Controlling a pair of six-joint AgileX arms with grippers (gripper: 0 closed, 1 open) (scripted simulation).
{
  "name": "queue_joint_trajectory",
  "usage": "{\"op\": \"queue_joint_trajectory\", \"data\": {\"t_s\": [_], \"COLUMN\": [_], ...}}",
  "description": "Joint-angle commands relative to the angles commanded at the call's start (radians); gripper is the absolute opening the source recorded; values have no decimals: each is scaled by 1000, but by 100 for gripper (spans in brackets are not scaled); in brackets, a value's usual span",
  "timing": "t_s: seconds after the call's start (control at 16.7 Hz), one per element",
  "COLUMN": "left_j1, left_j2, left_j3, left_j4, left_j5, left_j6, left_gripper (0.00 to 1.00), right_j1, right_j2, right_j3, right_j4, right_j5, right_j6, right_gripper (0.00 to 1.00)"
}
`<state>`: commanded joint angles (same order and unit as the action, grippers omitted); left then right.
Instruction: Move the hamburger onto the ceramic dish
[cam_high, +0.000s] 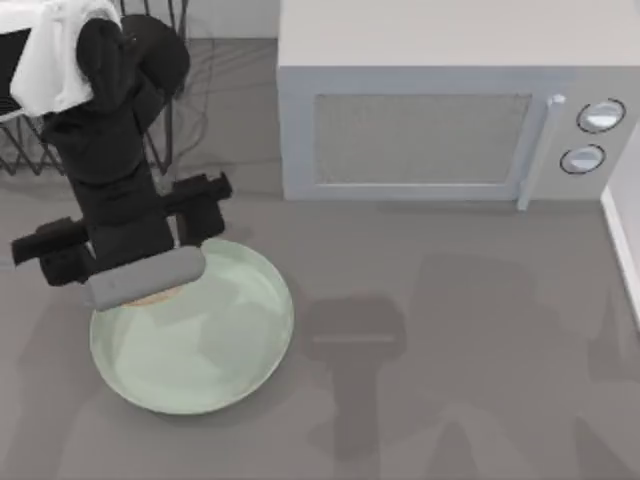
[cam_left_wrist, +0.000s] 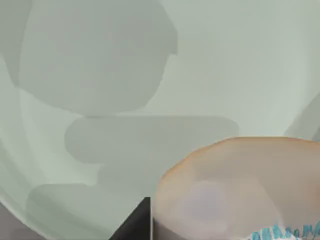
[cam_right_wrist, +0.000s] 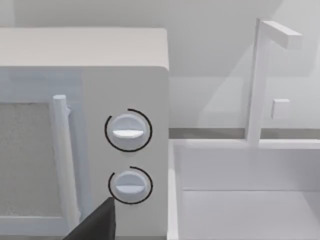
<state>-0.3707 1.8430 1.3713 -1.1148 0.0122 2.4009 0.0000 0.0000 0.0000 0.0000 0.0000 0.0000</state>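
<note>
Top view: hamburger (cam_left_wrist: 240, 190) is being held over ceramic dish (cam_high: 230, 370), 11 o'clock rim, by left gripper (cam_high: 150, 290); finger opening cannot be told; release is pending.

Looking down onto the ceramic dish (cam_left_wrist: 240, 60), its glossy pale mint-green floor spreading across nearly the whole left wrist view. Showing the hamburger (cam_left_wrist: 240, 190) close against the camera, above the dish's floor, its tan rounded edge ringed in orange and its middle paler. Catching a dark wedge of the left gripper's finger (cam_left_wrist: 135, 225) just beside the hamburger, on the side toward the dish's rim. Casting several soft grey shadows over the dish: one broad blob far from the hamburger, one flatter bar nearer it. Revealing the dish's raised rim curving at one corner, grey table (cam_left_wrist: 10, 227) lying just beyond it.
</note>
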Motion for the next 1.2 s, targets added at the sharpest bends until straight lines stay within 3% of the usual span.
{"op": "queue_joint_trajectory", "data": {"t_s": [0.3, 0.72, 1.2], "left_j1": [-82, -80, -84], "left_j2": [15, 16, 73], "left_j3": [7, -4, -102], "left_j4": [8, 21, 173], "left_j5": [-1, 0, 0], "left_j6": [198, 206, 208], "left_gripper": [0, 0, 0], "right_j1": [0, 0, 0], "right_j2": [0, 0, 0], "right_j3": [0, 0, 0], "right_j4": [0, 0, 0], "right_j5": [0, 0, 0], "right_j6": [0, 0, 0], "right_gripper": [100, 100, 100]}}
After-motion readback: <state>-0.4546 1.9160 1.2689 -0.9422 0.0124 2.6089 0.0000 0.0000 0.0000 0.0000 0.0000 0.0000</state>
